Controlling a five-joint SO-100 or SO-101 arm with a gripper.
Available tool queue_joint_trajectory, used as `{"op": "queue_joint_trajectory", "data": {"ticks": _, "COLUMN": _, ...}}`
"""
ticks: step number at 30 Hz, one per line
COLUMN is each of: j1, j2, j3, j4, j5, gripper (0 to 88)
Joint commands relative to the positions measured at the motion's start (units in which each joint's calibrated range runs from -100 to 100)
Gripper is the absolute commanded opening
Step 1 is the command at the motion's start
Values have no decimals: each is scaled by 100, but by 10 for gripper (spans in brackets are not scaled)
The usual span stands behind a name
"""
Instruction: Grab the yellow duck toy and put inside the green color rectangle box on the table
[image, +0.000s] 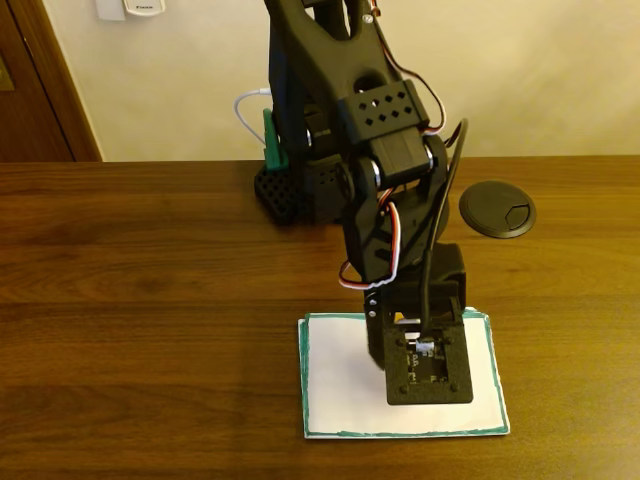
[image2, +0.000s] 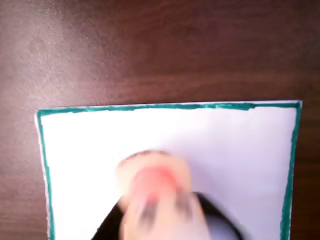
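Wooden table (image: 150, 300) | green-bordered sheet (image2: 225, 150) | duck (image2: 155, 190) in tool (image2: 160, 220) above it

The arm (image: 385, 170) is built of matte black printed segments. One upper housing carries a grid of small round holes. Red, white and black servo wires loop along the joints, with a thicker black cable beside them. A square black camera plate (image: 428, 362) with corner screws sits below the wrist.

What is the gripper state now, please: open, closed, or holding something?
Gripper: seems to be opening around the yellow duck toy, blurred in the wrist view, above the green color rectangle box.
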Motion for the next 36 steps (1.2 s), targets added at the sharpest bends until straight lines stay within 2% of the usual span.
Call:
{"op": "queue_joint_trajectory", "data": {"ticks": 1, "j1": -11, "j2": -135, "j3": -21, "j4": -60, "j5": -59, "gripper": 339}}
{"op": "queue_joint_trajectory", "data": {"ticks": 5, "j1": 16, "j2": -292, "j3": 97, "j4": -68, "j5": -78, "gripper": 361}}
{"op": "queue_joint_trajectory", "data": {"ticks": 13, "j1": 50, "j2": -2527, "j3": 97, "j4": 1414, "j5": -117, "gripper": 387}}
{"op": "queue_joint_trajectory", "data": {"ticks": 16, "j1": 321, "j2": -3426, "j3": 70, "j4": 2147, "j5": -10, "gripper": 386}}
{"op": "queue_joint_trajectory", "data": {"ticks": 18, "j1": 800, "j2": -3941, "j3": 216, "j4": 2488, "j5": 210, "gripper": 377}}
{"op": "queue_joint_trajectory", "data": {"ticks": 22, "j1": 1898, "j2": -4753, "j3": 1235, "j4": 2318, "j5": 713, "gripper": 173}}
{"op": "queue_joint_trajectory", "data": {"ticks": 25, "j1": 2708, "j2": -6123, "j3": 2628, "j4": 2019, "j5": 1040, "gripper": 8}}
{"op": "queue_joint_trajectory", "data": {"ticks": 31, "j1": 3345, "j2": -8088, "j3": 4166, "j4": 2531, "j5": 1368, "gripper": 2}}
{"op": "queue_joint_trajectory", "data": {"ticks": 36, "j1": 2857, "j2": -9013, "j3": 4867, "j4": 2846, "j5": 1402, "gripper": 1}}
